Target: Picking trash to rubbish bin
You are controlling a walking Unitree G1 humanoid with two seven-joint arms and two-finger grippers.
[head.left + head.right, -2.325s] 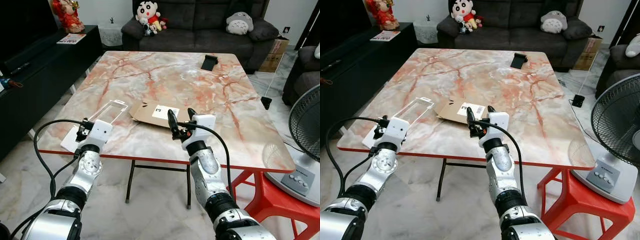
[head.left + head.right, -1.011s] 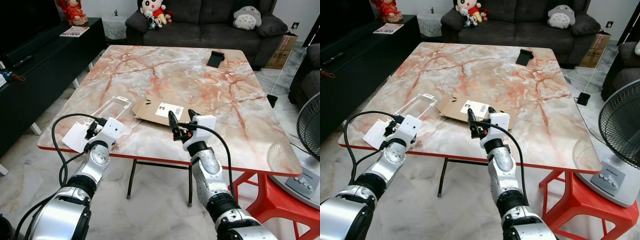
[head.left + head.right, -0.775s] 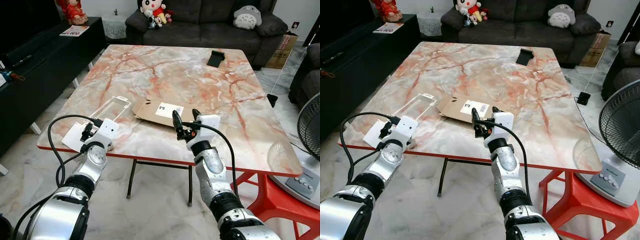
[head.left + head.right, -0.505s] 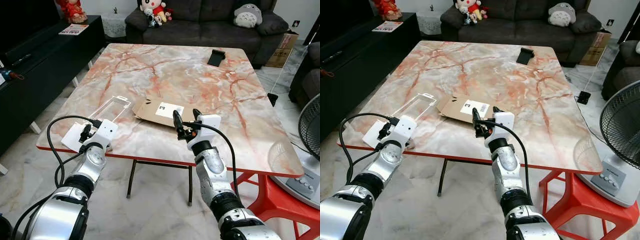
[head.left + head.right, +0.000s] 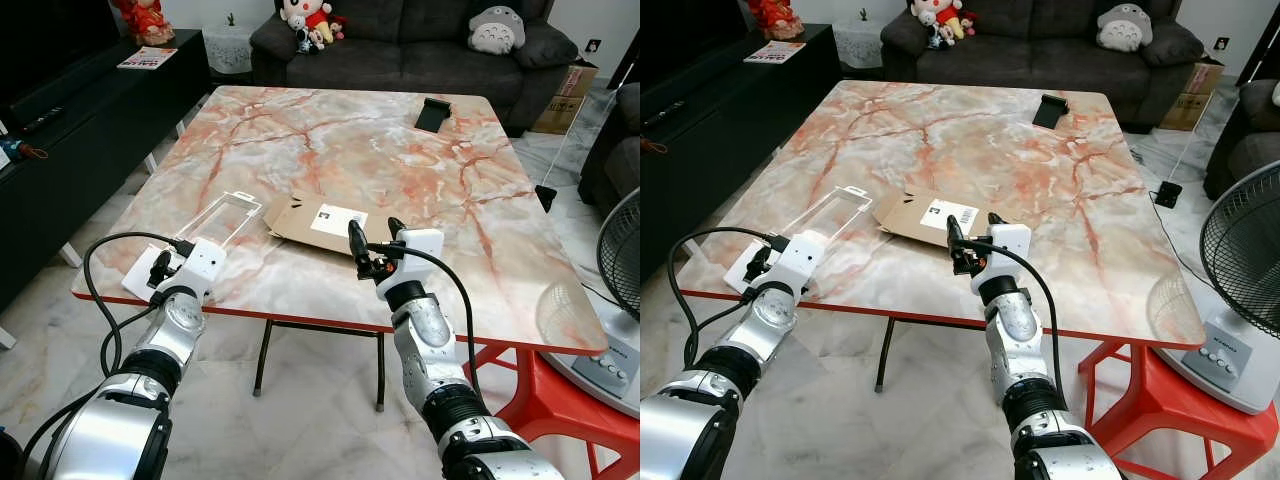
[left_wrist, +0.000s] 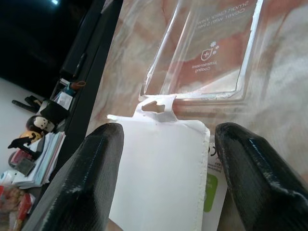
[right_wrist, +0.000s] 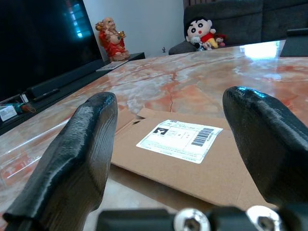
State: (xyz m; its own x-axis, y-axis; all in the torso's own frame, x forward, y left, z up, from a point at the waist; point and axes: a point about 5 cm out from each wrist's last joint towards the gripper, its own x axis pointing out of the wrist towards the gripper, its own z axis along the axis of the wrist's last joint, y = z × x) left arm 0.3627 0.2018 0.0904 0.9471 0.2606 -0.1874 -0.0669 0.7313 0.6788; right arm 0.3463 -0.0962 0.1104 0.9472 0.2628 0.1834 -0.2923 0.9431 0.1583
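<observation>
1. Now both arms reach forward over the counter's point(image 5: 480, 300) near edge, each end effector spread apart and gripping nothing.
2. Left end effector point(image 5: 163, 267) hangs over the white card point(image 6: 159, 168), the clear plastic tray point(image 6: 211, 53) just beyond.
3. Right end effector point(image 5: 372, 246) points at the flattened cardboard envelope point(image 5: 315, 221) directly ahead.
4. Since a moment ago, the left end effector has lowered toward the white card.

Marble table point(image 5: 400, 150) w/ flat cardboard point(image 5: 315, 222), clear blister pack point(image 5: 225, 215), white card point(image 5: 145, 275), black item point(image 5: 432, 114)
</observation>
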